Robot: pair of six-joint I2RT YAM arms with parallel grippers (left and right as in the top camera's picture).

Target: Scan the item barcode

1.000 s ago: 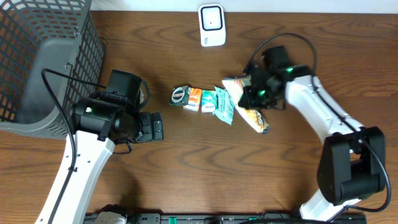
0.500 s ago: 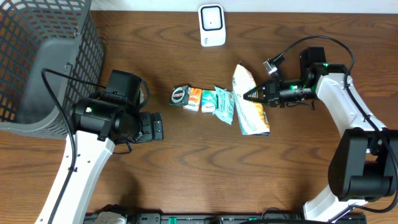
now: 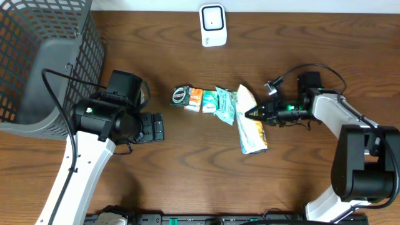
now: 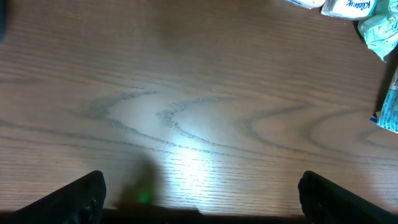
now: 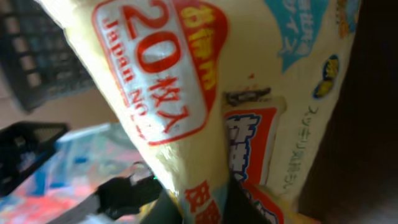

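The item is a long yellow-and-white packet of wipes with red print, held up tilted above the table at centre right. My right gripper (image 3: 256, 114) reaches in from the right and pinches its right edge. In the right wrist view the packet (image 5: 186, 81) fills the frame, and its edge runs between the dark fingers (image 5: 245, 202). No barcode shows on it. The white scanner (image 3: 212, 25) stands at the table's far edge. My left gripper (image 3: 154, 127) hangs open over bare wood at the left, its fingertips (image 4: 81, 196) far apart.
A row of small packets (image 3: 203, 100) lies just left of the held packet. In the left wrist view a tissue pack (image 4: 348, 6) and a teal packet (image 4: 379, 28) show. A grey mesh basket (image 3: 37, 56) fills the far left corner.
My right gripper has turned and moved a little toward the table's near edge with the packet. It is still held up beside the small packets. The left arm has not moved.
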